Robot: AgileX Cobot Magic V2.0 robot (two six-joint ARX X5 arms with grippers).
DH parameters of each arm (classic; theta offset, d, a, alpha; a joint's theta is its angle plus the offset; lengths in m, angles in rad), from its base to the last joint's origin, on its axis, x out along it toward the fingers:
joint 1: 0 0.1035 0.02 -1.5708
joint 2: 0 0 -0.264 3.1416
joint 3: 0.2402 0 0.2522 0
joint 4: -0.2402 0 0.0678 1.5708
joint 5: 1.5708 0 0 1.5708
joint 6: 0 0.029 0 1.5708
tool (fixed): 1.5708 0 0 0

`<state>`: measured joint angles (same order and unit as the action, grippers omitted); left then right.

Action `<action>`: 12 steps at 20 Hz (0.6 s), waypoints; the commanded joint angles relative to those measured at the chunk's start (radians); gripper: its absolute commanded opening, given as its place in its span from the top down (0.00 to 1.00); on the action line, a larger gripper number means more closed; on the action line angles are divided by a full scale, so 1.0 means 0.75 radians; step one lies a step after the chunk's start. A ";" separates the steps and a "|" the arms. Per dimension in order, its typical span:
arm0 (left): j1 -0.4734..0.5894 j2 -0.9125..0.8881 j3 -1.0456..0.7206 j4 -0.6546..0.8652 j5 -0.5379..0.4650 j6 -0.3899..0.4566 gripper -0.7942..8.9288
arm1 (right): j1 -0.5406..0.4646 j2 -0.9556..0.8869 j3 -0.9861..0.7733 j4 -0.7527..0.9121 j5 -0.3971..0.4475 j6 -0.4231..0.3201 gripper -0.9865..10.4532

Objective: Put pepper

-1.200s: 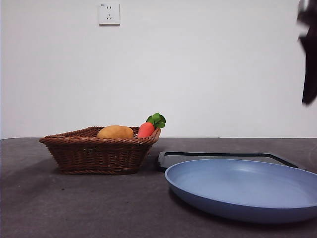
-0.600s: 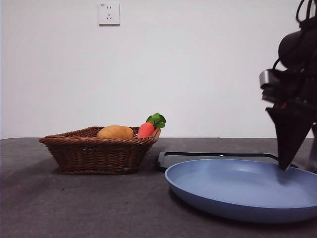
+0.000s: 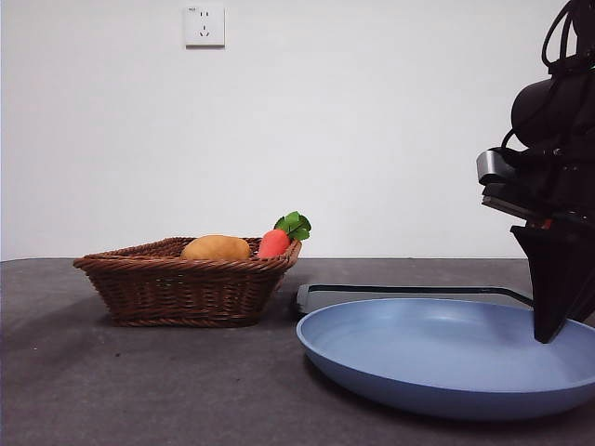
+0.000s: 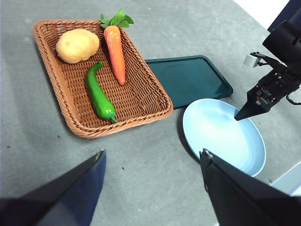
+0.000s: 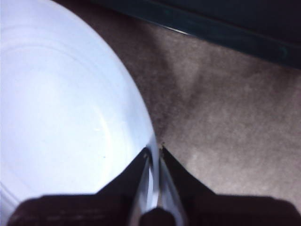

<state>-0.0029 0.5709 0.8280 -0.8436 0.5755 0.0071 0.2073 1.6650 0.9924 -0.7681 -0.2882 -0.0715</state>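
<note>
The pepper, long, glossy and dark green, lies in the wicker basket between the potato and the carrot; in the front view the basket wall hides it. My right gripper stands at the far rim of the blue plate, and the right wrist view shows this gripper shut on the plate rim. From the left wrist view the same gripper points down at the plate edge. My left gripper hovers high over the table, open and holding nothing.
A tan potato and an orange carrot share the basket; both potato and carrot rise above its rim. A dark green tray lies behind the plate. A wall socket sits high on the white wall.
The right arm came down from the top right corner to the plate's far rim. Since half a second ago the plate has slid a little to the left.
</note>
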 commanded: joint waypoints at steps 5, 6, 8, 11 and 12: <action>-0.040 0.107 0.024 0.070 -0.003 -0.026 0.56 | 0.004 -0.137 0.020 -0.054 0.007 0.035 0.91; -0.055 0.141 0.025 0.099 -0.010 -0.044 0.56 | 0.003 -0.190 0.022 -0.070 0.007 0.044 0.91; -0.106 0.240 0.047 0.161 -0.068 -0.045 0.56 | -0.008 -0.320 0.022 -0.093 0.006 0.062 0.91; -0.214 0.458 0.155 0.197 -0.213 -0.045 0.56 | -0.031 -0.517 0.024 -0.134 0.003 0.074 0.91; -0.247 0.542 0.205 0.197 -0.260 -0.045 0.56 | -0.046 -0.572 0.025 -0.145 0.003 0.074 0.91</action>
<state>-0.1860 0.9634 0.9688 -0.7101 0.3843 -0.0216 0.1703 1.2240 0.9932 -0.8837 -0.2802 -0.0296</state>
